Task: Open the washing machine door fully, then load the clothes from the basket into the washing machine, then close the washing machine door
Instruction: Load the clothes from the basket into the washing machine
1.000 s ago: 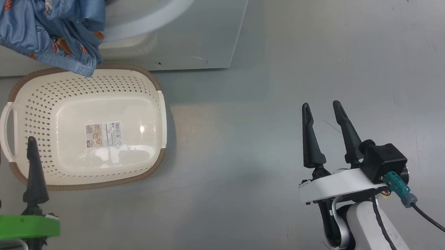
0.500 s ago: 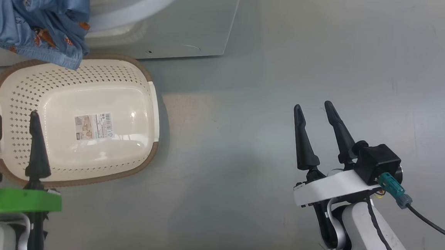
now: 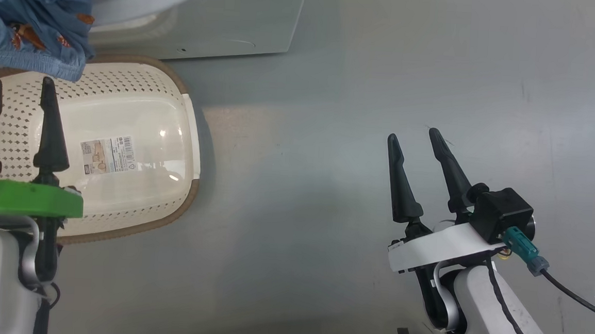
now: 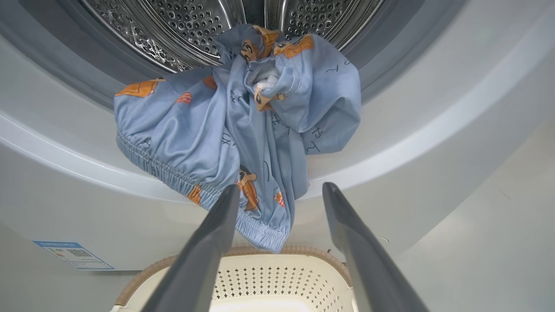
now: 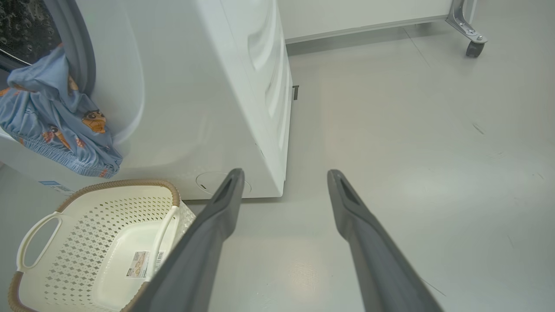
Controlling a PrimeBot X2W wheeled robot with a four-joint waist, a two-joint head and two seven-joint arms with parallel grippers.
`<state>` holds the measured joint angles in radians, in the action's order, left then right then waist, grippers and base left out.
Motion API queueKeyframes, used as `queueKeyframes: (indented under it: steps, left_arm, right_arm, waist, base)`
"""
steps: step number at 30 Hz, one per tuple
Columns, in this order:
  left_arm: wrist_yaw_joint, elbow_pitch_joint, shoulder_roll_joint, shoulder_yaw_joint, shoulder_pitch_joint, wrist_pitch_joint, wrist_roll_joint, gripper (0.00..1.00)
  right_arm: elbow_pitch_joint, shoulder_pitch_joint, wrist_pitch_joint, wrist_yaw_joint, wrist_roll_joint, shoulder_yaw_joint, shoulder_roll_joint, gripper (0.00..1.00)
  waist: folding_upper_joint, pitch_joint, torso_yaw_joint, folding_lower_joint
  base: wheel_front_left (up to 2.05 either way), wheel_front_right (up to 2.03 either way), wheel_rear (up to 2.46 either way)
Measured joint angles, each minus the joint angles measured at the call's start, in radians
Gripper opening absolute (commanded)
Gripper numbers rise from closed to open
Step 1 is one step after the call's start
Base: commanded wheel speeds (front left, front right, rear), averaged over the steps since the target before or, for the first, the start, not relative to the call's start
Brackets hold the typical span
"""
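The clothes (image 4: 243,130), light blue with orange figures, hang half out of the washing machine (image 4: 433,143) mouth, draped over its front rim above the basket (image 4: 277,271). They also show at the head view's top left, clothes (image 3: 33,16). The cream basket (image 3: 183,217) stands empty on the floor against the washing machine (image 3: 234,23), a barcode sticker on its base. My left gripper (image 3: 21,85) is open above the basket, its fingers pointing up at the hanging cloth; left gripper (image 4: 282,188) holds nothing. My right gripper (image 3: 413,135) is open over bare floor, well right of the basket. The washing machine door is out of view.
A blue label sticker (image 4: 71,255) sits low on the washer front. In the right wrist view the washer's side panel (image 5: 269,86) faces grey floor (image 5: 412,151), with a castor wheel (image 5: 475,47) on a frame at the far back right.
The head camera has shifted, sliding the scene left and up. My left gripper has come forward from the basket's near rim to over the basket, closer to the hanging clothes. Both grippers stay open.
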<state>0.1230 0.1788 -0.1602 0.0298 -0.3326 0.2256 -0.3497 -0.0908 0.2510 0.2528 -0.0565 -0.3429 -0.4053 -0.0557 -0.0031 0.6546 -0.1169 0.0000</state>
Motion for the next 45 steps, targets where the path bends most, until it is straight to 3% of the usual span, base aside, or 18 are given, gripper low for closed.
queueKeyframes:
  steps: [18, 30, 41, 43, 44, 45]
  left_arm:
    - [0.0, 0.169, -0.026, 0.025, -0.206, -0.084, -0.025, 1.0]
    - [0.0, 0.219, -0.051, 0.047, -0.362, -0.086, -0.076, 1.0]
    - [0.001, 0.252, -0.05, -0.053, -0.463, -0.103, -0.19, 1.0]
    - [0.001, 0.249, -0.058, -0.081, -0.47, -0.107, -0.206, 0.41]
    - [0.001, 0.249, -0.059, -0.088, -0.471, -0.106, -0.212, 0.17]
    - [0.001, 0.245, -0.064, -0.1, -0.472, -0.105, -0.217, 0.0]
  right_arm:
    - [0.019, 0.013, 0.0, -0.018, 0.002, -0.01, 0.0, 1.0]
    - [0.03, 0.033, 0.0, -0.034, 0.002, -0.012, 0.0, 1.0]
    - [0.03, 0.049, 0.0, -0.035, 0.002, -0.026, 0.0, 1.0]
    - [0.029, 0.049, 0.0, -0.035, 0.0, -0.026, 0.0, 1.0]
    - [0.029, 0.049, 0.0, -0.036, 0.0, -0.027, 0.0, 1.0]
    - [0.028, 0.051, 0.0, -0.039, 0.0, -0.026, 0.0, 1.0]
  waist:
    - [0.0, 0.12, -0.01, 0.0]
    - [0.0, 0.194, -0.008, 0.0]
    - [0.0, 0.222, -0.01, 0.0]
    - [0.0, 0.224, -0.011, 0.0]
    - [0.0, 0.225, -0.012, 0.0]
    - [0.0, 0.225, -0.012, 0.0]
  base:
    - [0.0, 0.0, 0.0]
    - [0.0, 0.0, 0.0]
    - [0.0, 0.0, 0.0]
    - [0.0, 0.0, 0.0]
    - [0.0, 0.0, 0.0]
    - [0.0, 0.0, 0.0]
